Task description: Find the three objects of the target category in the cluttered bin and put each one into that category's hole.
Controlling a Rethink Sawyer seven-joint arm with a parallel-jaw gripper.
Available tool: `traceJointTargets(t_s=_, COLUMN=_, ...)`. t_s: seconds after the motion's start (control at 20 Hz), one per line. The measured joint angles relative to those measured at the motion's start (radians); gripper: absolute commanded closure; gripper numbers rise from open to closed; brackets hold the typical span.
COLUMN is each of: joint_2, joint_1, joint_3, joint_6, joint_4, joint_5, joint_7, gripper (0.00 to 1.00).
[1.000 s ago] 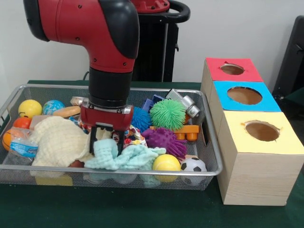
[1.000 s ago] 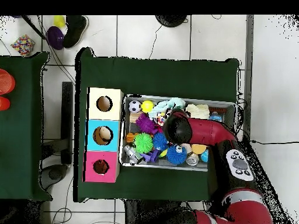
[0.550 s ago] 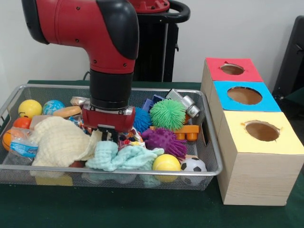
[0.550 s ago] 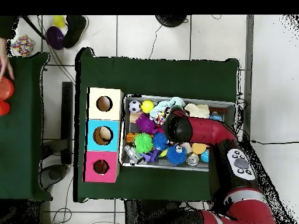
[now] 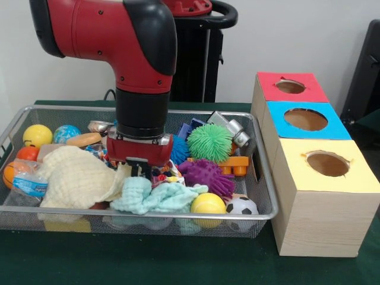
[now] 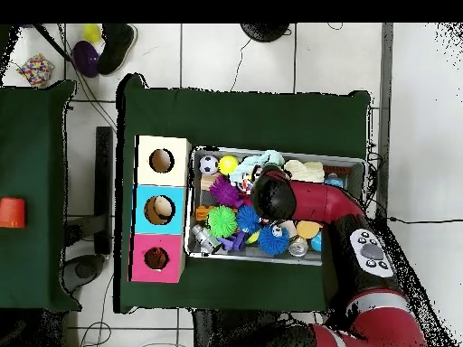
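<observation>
The gripper (image 5: 139,170) was low in the wire bin (image 5: 261,178), fingers down in the mint-green cloth (image 5: 155,196) — soft, crumpled, near the front wall — its opening I cannot tell.

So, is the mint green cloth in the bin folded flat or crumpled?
Crumpled. The mint green cloth lies bunched in uneven folds at the wire bin's front, beside the yellow ball.
</observation>
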Motion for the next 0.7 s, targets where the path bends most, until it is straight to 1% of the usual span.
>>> traceJointTargets(t_s=0.15, joint_2=-0.004, joint_1=0.0, joint_3=0.001, joint_6=0.012, joint_4=0.001, joint_5=0.0, joint_7=0.0, gripper=1.0)
traceJointTargets(t_s=0.3, joint_2=-0.02, joint_1=-0.014, joint_3=0.016, joint_6=0.053, joint_4=0.006, joint_5=0.0, joint_7=0.0, gripper=1.0)
traceJointTargets(t_s=0.5, joint_2=-0.056, joint_1=-0.064, joint_3=0.056, joint_6=0.174, joint_4=0.013, joint_5=0.0, joint_7=-0.004, gripper=1.0)
traceJointTargets(t_s=0.65, joint_2=-0.057, joint_1=-0.098, joint_3=0.069, joint_6=0.249, joint_4=-0.001, joint_5=-0.016, joint_7=-0.007, gripper=1.0)
traceJointTargets(t_s=0.7, joint_2=-0.049, joint_1=-0.117, joint_3=0.075, joint_6=0.272, joint_4=-0.013, joint_5=-0.032, joint_7=-0.007, gripper=1.0)
